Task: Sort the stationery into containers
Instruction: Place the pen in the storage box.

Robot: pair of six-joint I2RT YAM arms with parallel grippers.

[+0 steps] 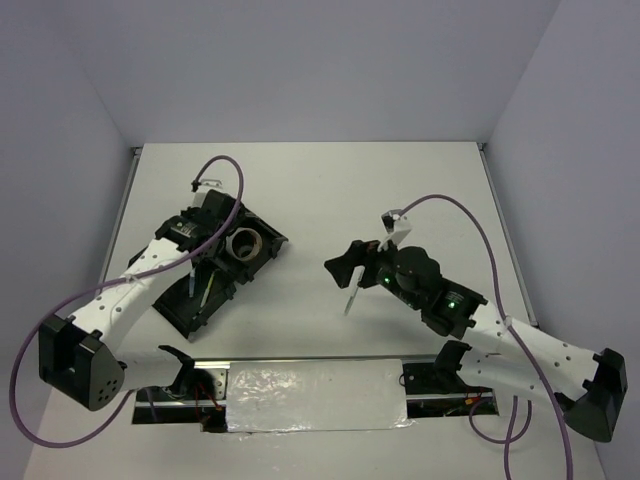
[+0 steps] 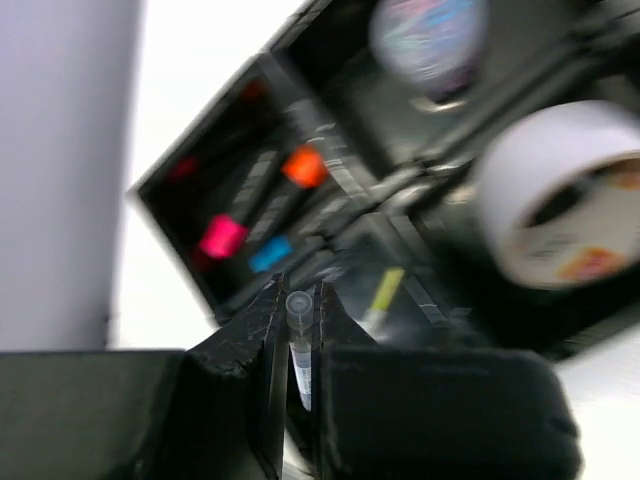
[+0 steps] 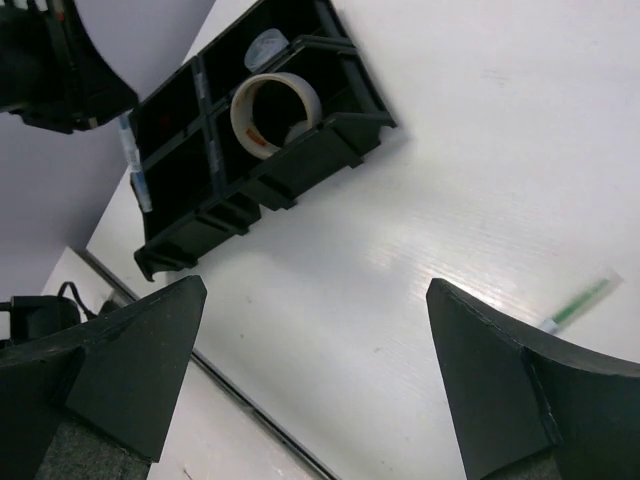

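Note:
The black organiser tray (image 1: 178, 312) lies at the left, also in the right wrist view (image 3: 320, 150). It holds the beige tape roll (image 1: 243, 243) (image 3: 275, 113), a clear ring (image 3: 265, 45), a yellow stick (image 2: 383, 290), and highlighters with orange (image 2: 305, 167), pink (image 2: 222, 237) and blue (image 2: 270, 253) ends. My left gripper (image 1: 192, 268) (image 2: 298, 295) hovers over the tray, shut on a slim pale pen (image 2: 300, 350) (image 3: 133, 165). My right gripper (image 1: 343, 268) (image 3: 316, 288) is open and empty above the table, right of the tray. Another slim pale pen (image 1: 352, 298) (image 3: 575, 308) lies on the table just below it.
White walls close in the table on the left, back and right. A silver-taped strip (image 1: 315, 395) runs along the near edge between the arm bases. Purple cables (image 1: 470, 225) loop from both arms.

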